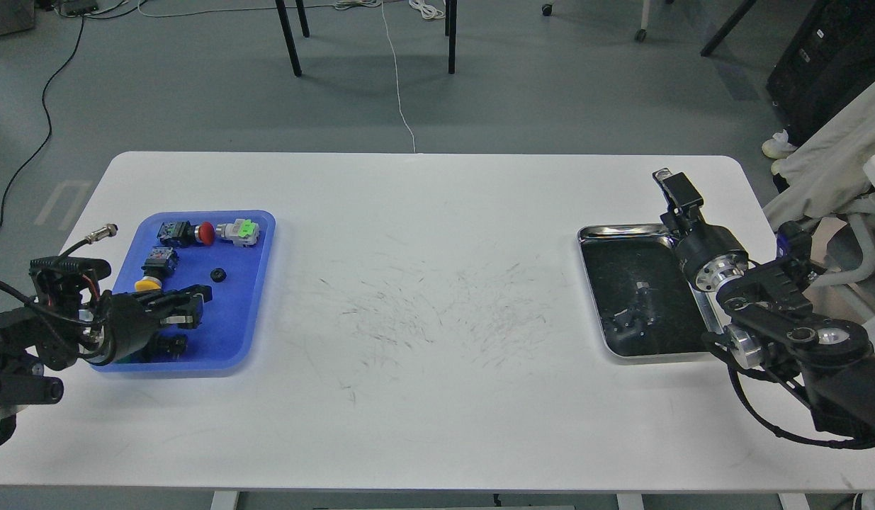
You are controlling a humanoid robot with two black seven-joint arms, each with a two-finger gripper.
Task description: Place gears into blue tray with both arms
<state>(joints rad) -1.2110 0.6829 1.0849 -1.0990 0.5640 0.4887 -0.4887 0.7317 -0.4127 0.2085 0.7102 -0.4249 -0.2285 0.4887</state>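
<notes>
Blue tray (256, 312) is holding one gear (217, 273) beside the switches (196, 232); left gripper (189, 306) is hovering over it, right gripper (672, 185) beyond it; finger positions cannot be told.

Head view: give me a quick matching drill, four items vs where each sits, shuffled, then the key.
Items:
1. gear
2. red-capped switch
3. steel tray
4. left gripper

Places:
A. right side of the table
B. far edge of the blue tray
C. over the blue tray's near half
D. middle of the blue tray, alone

Pairs: 1-D, 2-B, 3-A, 4-C
</notes>
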